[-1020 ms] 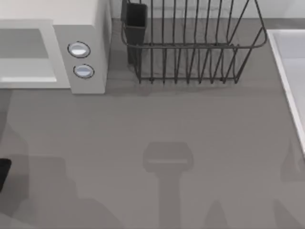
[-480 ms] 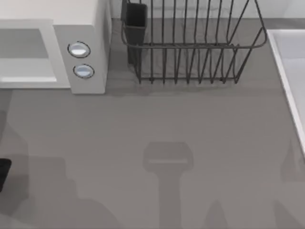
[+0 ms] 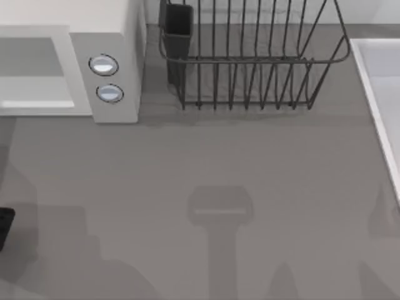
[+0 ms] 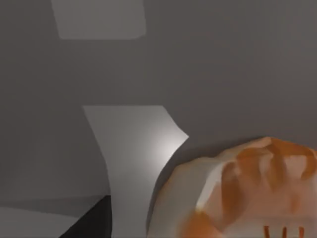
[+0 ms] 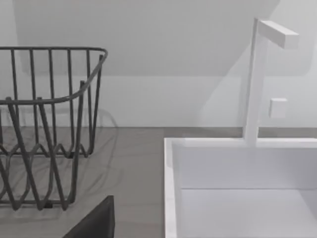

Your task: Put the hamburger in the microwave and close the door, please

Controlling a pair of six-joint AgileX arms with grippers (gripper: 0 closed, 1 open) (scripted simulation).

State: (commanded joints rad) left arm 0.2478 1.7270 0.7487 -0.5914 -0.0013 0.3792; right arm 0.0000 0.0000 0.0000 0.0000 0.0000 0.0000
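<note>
The white microwave (image 3: 115, 37) stands at the back left with two round dials (image 3: 103, 65), and its grey cavity (image 3: 31, 59) lies open to the front. The door is out of view. Close to the camera in the left wrist view is the hamburger (image 4: 247, 191), a pale cream bun with orange streaks, over the grey table. A dark piece of my left gripper (image 4: 94, 223) sits just beside it. At the top view's left edge, in front of the microwave, a black part of my left arm (image 3: 4, 226) pokes in. A dark piece of my right gripper (image 5: 94, 220) faces the sink.
A dark wire dish rack (image 3: 250, 62) with a black cup holder (image 3: 178, 25) stands at the back middle. A white sink (image 3: 378, 94) with a tap (image 5: 257, 74) runs along the right side. A pale flat shape (image 4: 133, 148) beside the hamburger cannot be identified.
The black part of my left arm at the top view's left edge has not moved. Nothing else has moved either.
</note>
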